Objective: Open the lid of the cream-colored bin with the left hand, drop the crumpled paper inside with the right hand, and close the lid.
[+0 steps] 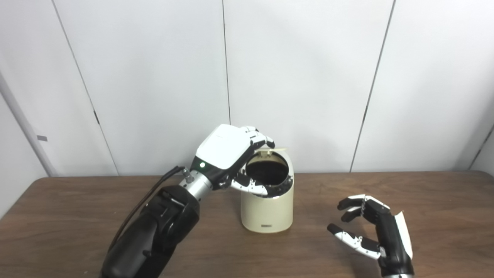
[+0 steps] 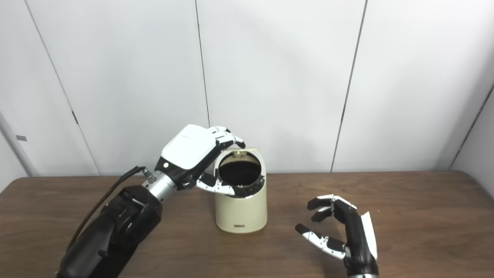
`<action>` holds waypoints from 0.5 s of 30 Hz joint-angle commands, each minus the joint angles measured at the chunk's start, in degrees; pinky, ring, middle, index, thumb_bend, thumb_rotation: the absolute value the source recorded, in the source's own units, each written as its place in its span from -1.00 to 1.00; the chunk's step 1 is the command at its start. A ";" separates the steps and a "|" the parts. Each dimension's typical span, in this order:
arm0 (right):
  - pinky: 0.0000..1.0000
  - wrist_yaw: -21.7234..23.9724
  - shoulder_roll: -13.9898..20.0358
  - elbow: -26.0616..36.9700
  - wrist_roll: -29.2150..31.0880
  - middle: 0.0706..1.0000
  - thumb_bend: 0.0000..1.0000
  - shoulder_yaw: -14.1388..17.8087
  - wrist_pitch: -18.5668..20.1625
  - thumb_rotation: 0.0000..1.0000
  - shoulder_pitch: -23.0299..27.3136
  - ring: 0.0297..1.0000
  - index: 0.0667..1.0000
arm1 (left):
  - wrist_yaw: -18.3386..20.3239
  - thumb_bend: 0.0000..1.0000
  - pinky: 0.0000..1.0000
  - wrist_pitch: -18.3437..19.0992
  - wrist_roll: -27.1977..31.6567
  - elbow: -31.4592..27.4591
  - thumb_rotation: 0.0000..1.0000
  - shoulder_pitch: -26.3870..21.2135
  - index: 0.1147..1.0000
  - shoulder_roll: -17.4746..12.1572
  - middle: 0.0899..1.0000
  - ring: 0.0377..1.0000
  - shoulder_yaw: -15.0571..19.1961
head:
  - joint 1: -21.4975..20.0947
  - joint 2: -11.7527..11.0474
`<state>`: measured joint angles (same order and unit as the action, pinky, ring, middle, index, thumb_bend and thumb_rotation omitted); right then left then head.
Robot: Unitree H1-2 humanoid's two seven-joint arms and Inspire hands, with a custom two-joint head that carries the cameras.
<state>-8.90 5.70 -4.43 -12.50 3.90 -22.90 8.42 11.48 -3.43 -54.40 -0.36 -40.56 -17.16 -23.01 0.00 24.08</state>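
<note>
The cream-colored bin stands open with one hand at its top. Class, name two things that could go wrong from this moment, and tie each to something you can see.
1. The left hand has its fingers on the raised lid and its thumb across the front rim of the cream-colored bin. Closing the lid now could trap the thumb.
2. The bin is narrow and gripped only at its top, so a push there might tip it or slide it on the table.
</note>
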 commanded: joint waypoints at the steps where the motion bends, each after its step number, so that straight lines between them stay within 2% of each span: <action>1: -0.20 -0.38 -0.12 1.37 0.03 0.00 0.02 -0.07 -1.21 -1.00 0.84 -0.21 0.01 | -0.28 0.70 0.28 0.04 -0.95 -2.24 0.09 -1.59 0.50 -0.72 0.49 0.67 0.79 | 0.02 0.13; 15: -0.18 -0.15 -0.11 1.77 0.26 0.00 0.02 -0.25 -1.05 -1.00 0.94 -0.21 0.01 | 1.68 0.74 0.28 -0.30 -0.61 -3.30 0.05 -0.40 0.46 -0.91 0.45 0.66 1.65 | -0.06 1.02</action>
<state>-8.83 5.71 -4.40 -12.33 3.75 -22.90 8.42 13.59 -3.49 -55.22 -2.07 -39.24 -17.43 -22.22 -0.09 25.05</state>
